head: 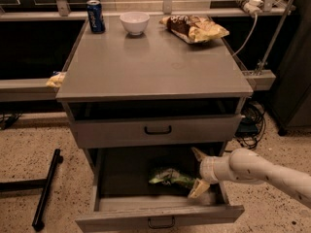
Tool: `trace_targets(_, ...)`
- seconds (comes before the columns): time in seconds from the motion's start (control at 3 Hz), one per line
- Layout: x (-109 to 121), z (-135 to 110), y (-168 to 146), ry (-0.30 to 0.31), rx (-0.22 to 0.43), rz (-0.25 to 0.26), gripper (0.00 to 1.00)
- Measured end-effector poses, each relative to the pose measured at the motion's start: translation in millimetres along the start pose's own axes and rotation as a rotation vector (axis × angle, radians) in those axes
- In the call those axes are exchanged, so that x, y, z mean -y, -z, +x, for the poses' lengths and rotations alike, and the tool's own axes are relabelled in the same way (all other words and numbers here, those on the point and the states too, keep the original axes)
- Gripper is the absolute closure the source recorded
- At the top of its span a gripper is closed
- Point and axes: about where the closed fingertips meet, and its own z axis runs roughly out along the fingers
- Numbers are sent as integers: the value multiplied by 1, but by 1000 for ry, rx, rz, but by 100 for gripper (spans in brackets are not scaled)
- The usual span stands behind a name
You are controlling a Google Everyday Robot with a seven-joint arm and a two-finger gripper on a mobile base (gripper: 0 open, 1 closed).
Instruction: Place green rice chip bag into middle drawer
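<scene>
Grey middle drawer [121,216] is holding the green rice chip bag [170,177], gripper [196,173] hovering just beside it, fingers spread empty; release looking done, withdrawal coming next.

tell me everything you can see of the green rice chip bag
The green rice chip bag is a crinkly lime-green packet with pale print, lying flat in the open middle drawer, long side left to right. The end effector sits at its right end, open; whether it touches the bag is unclear.
</scene>
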Motion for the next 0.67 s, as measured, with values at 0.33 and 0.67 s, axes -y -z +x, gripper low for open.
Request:
trace_targets(0.33,-2,30,43,-30,-39,7,18)
trace_targets(0.67,4,75,90,-54,-100,43,41)
